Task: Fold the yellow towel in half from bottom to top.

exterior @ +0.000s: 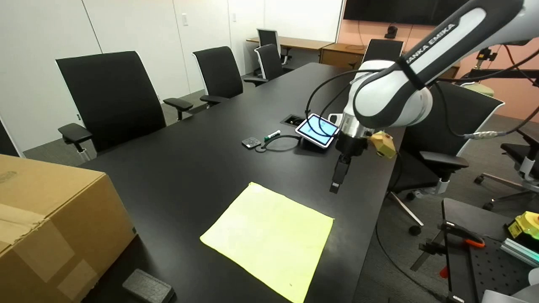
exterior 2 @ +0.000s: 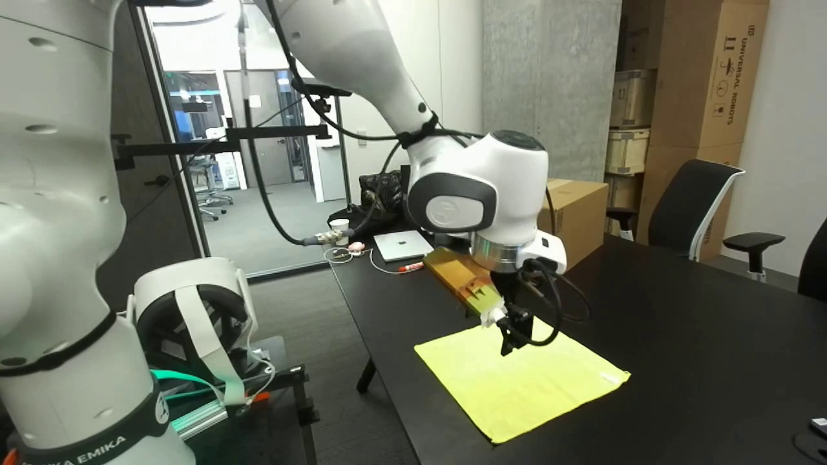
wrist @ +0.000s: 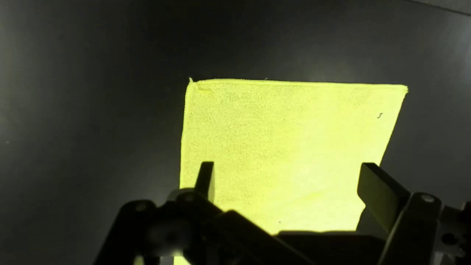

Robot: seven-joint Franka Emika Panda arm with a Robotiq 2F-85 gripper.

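The yellow towel (exterior: pixel 269 240) lies flat and unfolded on the dark table (exterior: pixel 181 189). It also shows in an exterior view (exterior 2: pixel 517 394), partly hidden behind the gripper, and in the wrist view (wrist: pixel 287 140), where the gripper covers its lower part. My gripper (wrist: pixel 289 163) is open, with its fingers wide apart and nothing between them. In an exterior view the gripper (exterior: pixel 335 187) hangs above the table, pointing down, off the towel's far right side. In another exterior view it (exterior 2: pixel 508 350) appears in front of the towel. The fingers look apart from the cloth.
A cardboard box (exterior: pixel 67 227) and a dark block (exterior: pixel 148 287) sit on the table. A tablet on a stand (exterior: pixel 318 129), a green marker (exterior: pixel 272 135) and a small dark device (exterior: pixel 251 143) are farther back. A laptop (exterior 2: pixel 403 245) lies near the table's edge.
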